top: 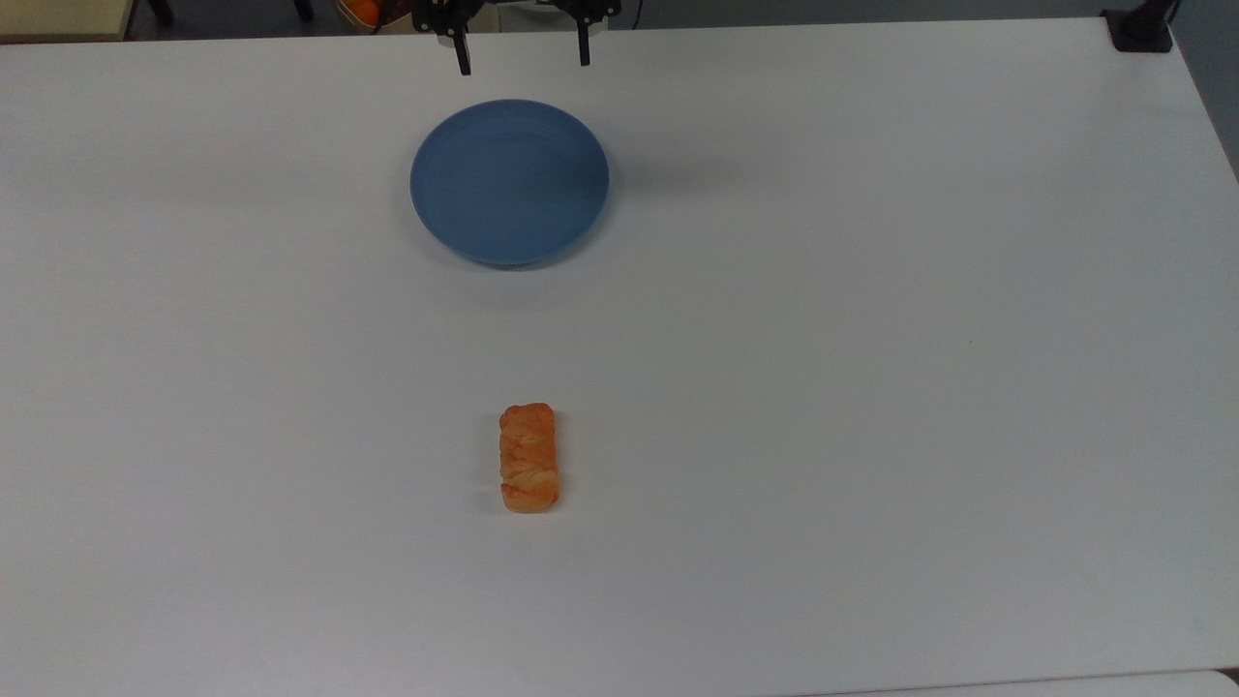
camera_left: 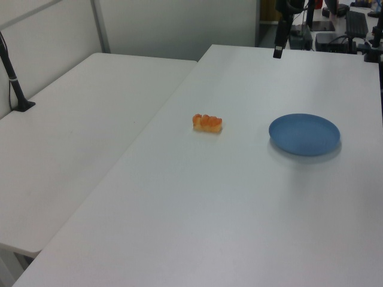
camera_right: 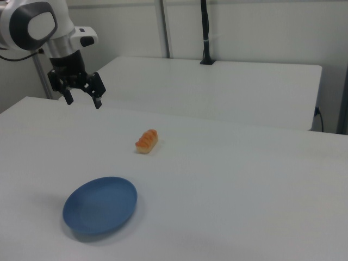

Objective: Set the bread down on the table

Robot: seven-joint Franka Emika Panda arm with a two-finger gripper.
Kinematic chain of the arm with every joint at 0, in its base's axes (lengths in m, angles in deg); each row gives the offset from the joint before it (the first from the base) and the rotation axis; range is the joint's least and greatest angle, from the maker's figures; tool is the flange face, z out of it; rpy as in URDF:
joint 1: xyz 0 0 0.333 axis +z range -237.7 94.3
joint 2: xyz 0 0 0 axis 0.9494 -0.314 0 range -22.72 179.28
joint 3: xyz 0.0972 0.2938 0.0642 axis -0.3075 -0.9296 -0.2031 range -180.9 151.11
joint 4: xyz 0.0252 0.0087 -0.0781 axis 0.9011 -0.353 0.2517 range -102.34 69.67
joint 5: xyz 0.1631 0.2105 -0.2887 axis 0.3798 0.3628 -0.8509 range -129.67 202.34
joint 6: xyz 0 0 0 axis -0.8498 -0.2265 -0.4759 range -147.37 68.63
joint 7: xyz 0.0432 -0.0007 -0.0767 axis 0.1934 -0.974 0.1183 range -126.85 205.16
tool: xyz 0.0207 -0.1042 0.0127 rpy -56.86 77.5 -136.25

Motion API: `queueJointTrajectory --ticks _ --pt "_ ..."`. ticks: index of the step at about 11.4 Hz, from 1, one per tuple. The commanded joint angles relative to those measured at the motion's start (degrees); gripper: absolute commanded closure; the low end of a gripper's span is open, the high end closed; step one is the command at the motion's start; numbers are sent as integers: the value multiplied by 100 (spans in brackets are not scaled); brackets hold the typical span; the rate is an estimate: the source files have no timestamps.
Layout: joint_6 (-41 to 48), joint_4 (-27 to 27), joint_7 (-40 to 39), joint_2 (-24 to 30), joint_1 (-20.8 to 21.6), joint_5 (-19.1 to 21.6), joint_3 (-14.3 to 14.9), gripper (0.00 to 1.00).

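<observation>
The bread (top: 528, 458) is seen lying flat on the white surface (top: 871, 387), lengthwise toward the plate (top: 509, 181) in the top view, well apart from it. Nothing's touching it. The blue plate is found further up, bare. The pincer (top: 523, 60) is hung in the air at the top view's upper edge, just past the plate's far rim, fingers (camera_right: 98, 101) spread wide and gripping nothing.
</observation>
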Motion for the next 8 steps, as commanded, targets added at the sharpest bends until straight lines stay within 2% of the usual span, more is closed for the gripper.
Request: queueJointTrajectory --ticks 1,8 --pt "162 -72 -114 101 95 121 97 0" --pt "223 -63 -96 101 105 121 97 0"
